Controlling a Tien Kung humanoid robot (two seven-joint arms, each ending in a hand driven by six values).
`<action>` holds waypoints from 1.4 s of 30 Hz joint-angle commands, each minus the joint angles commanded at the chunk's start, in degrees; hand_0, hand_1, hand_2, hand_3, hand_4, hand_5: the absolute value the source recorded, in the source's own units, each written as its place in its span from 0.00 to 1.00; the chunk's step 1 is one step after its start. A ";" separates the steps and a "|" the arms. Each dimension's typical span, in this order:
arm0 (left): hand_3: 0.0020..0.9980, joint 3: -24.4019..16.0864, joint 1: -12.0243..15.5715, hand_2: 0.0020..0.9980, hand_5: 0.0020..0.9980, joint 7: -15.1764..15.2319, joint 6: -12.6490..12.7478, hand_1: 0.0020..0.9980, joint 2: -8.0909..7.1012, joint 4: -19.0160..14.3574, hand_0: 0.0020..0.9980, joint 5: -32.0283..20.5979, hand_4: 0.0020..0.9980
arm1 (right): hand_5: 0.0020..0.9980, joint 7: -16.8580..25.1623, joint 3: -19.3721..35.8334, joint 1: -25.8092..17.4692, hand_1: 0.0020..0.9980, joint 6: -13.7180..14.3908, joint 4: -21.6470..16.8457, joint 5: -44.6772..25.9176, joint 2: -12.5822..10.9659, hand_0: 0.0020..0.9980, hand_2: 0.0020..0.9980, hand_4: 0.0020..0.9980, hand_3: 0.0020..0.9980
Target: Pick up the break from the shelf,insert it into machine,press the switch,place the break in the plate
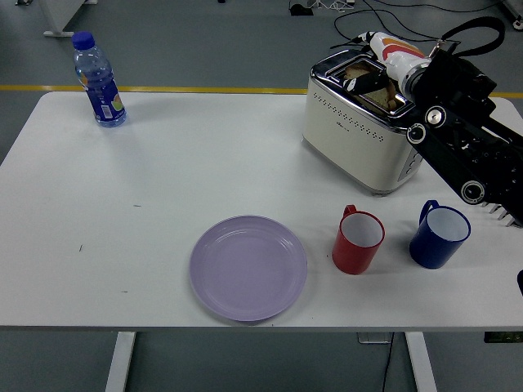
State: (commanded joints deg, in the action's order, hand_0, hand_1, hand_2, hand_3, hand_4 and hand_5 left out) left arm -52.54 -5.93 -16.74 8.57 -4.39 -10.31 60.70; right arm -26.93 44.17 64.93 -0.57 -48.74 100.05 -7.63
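White tabletop all the way across, and nearest you the lilac plate (pixel 248 267) waits bare for the toast, with the red mug (pixel 358 240) and blue mug (pixel 439 235) just to its right. Further back your right hand (pixel 384 59) hangs over the toaster (pixel 368 131), where the bread (pixel 369 86) stands in the slot, poking up for a pull; whether the fingers grip it you cannot tell. Far left, a water bottle (pixel 97 79) stands clear.
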 joint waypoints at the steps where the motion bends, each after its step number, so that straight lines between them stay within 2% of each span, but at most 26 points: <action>1: 0.60 0.05 -0.02 0.60 0.97 0.00 0.00 0.57 -0.01 0.00 0.65 -0.03 0.31 | 0.33 -0.15 -0.27 0.34 0.75 -0.10 0.81 0.70 0.41 0.79 0.81 0.75 0.88; 4: 0.60 0.01 -0.03 0.60 0.97 -0.04 -0.01 0.57 -0.05 0.00 0.65 0.10 0.31 | 0.33 -0.62 -1.02 1.53 0.75 -0.32 3.53 3.67 2.06 0.79 0.81 0.75 0.88; 5: 0.60 -0.01 -0.05 0.60 0.97 -0.06 -0.01 0.57 -0.06 0.00 0.65 0.18 0.31 | 0.31 -0.84 -1.11 2.09 0.70 -0.33 4.75 5.34 2.87 0.73 0.74 0.75 0.83; 10: 0.60 0.11 -0.16 0.60 0.97 -0.06 0.02 0.57 -0.13 0.00 0.65 0.13 0.31 | 0.31 -1.37 -1.64 3.44 0.70 -0.44 8.01 10.24 4.91 0.73 0.74 0.75 0.83; 11: 0.60 0.19 -0.18 0.60 0.97 -0.04 0.04 0.57 -0.15 0.00 0.65 0.05 0.31 | 0.31 -1.47 -1.81 3.64 0.63 -0.52 8.55 10.71 5.21 0.62 0.65 0.74 0.78; 16: 0.60 0.25 -0.20 0.60 0.97 -0.03 0.12 0.57 -0.19 0.00 0.65 -0.04 0.31 | 0.31 -2.01 -2.74 4.26 0.63 -1.24 10.89 11.32 6.43 0.62 0.65 0.74 0.78; 17: 0.60 0.26 -0.20 0.59 0.97 -0.03 0.13 0.57 -0.19 0.00 0.65 -0.03 0.31 | 0.30 -2.14 -2.90 4.32 0.57 -1.34 11.36 11.26 6.66 0.55 0.60 0.74 0.75; 19: 0.60 0.25 -0.21 0.59 0.97 -0.05 0.13 0.57 -0.19 0.00 0.65 0.04 0.31 | 0.30 -2.30 -3.16 4.43 0.57 -1.45 12.28 11.21 7.12 0.55 0.60 0.74 0.75; 22: 0.60 0.18 -0.19 0.59 0.97 -0.10 0.11 0.57 -0.18 0.00 0.65 0.23 0.31 | 0.30 -2.47 -3.14 4.37 0.57 -1.40 12.91 11.43 7.38 0.55 0.60 0.74 0.75; 23: 0.60 0.14 -0.15 0.59 0.96 -0.11 0.11 0.57 -0.16 0.00 0.65 0.28 0.31 | 0.29 -2.61 -3.03 4.28 0.51 -1.32 13.15 11.60 7.49 0.48 0.52 0.74 0.70; 28: 0.60 -0.01 0.01 0.59 0.96 -0.17 0.05 0.57 -0.08 0.00 0.65 0.57 0.31 | 0.29 -3.34 -2.70 3.85 0.51 -0.17 12.97 12.02 7.55 0.48 0.52 0.74 0.70; 29: 0.60 -0.06 0.03 0.59 0.97 -0.20 0.03 0.57 -0.08 0.00 0.65 0.67 0.32 | 0.27 -3.53 -2.86 3.80 0.39 0.41 12.80 12.02 7.50 0.38 0.43 0.70 0.58; 34: 0.60 -0.16 0.07 0.59 0.97 -0.23 0.00 0.57 -0.07 0.00 0.65 0.87 0.32 | 0.27 -4.16 -3.27 3.75 0.39 0.40 12.68 11.93 7.38 0.38 0.43 0.70 0.58; 35: 0.60 -0.21 0.07 0.59 0.96 -0.24 0.00 0.57 -0.07 0.00 0.65 0.93 0.32 | 0.23 -4.21 -3.32 3.73 0.33 0.34 12.73 11.94 7.37 0.32 0.39 0.67 0.53; 40: 0.60 -0.41 0.10 0.59 0.96 -0.23 -0.01 0.57 -0.06 0.00 0.65 1.13 0.32 | 0.23 -4.36 -3.52 3.66 0.33 0.51 12.61 12.08 7.27 0.32 0.39 0.67 0.53; 41: 0.60 -0.48 0.12 0.59 0.97 -0.24 -0.01 0.57 -0.05 0.00 0.65 1.22 0.32 | 0.19 -4.38 -3.55 3.65 0.31 0.64 12.54 12.16 7.25 0.29 0.39 0.62 0.51; 42: 0.60 -0.53 0.13 0.59 0.97 -0.25 -0.01 0.57 -0.04 0.00 0.65 1.29 0.32 | 0.19 -4.44 -3.60 3.65 0.31 0.77 12.45 12.30 7.23 0.29 0.39 0.62 0.51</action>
State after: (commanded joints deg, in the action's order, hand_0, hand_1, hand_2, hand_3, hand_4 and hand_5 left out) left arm -53.07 -5.80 -16.99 8.55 -4.43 -10.31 61.99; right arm -31.37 40.57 68.58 0.20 -36.28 112.35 -0.40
